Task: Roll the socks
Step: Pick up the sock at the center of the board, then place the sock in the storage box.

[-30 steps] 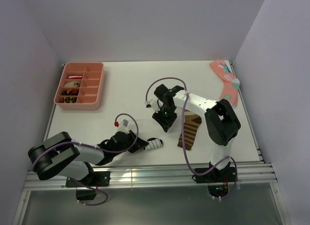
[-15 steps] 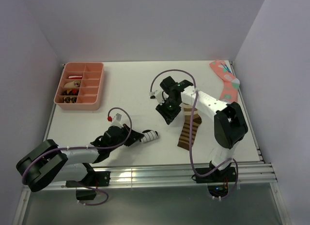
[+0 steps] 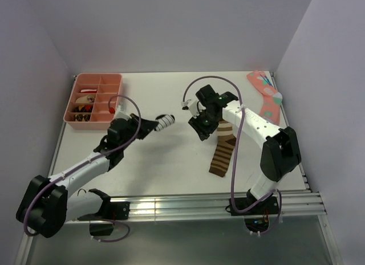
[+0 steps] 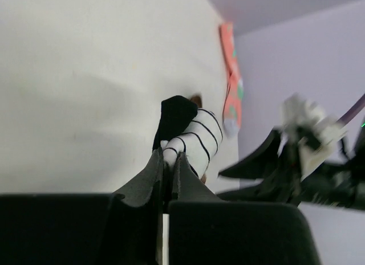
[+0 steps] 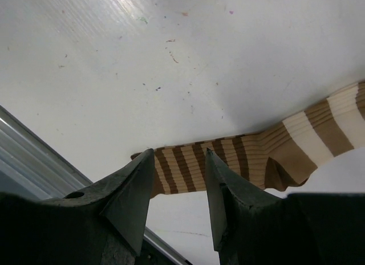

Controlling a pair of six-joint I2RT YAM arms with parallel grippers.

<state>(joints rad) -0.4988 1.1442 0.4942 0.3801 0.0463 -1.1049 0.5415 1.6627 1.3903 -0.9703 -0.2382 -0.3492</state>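
Left gripper (image 3: 153, 123) clenched on the small white sock (image 3: 165, 121); right gripper (image 3: 201, 128) released over the brown one.

Left gripper's fingers (image 4: 149, 172) are pinched tight on the bundled white sock (image 4: 191, 134), black end poking out, held out over the middle of the table (image 3: 159, 157). Across from it, the right gripper (image 5: 179, 154) hangs with its jaws apart. The brown-and-tan striped sock (image 5: 228, 157) shows between them, lying flat. That sock (image 3: 222, 151) runs from just under the gripper toward the near edge, right of centre. A pink sock (image 3: 267, 97) sits in the far right corner and a pink tray (image 3: 97, 123) in the far left.
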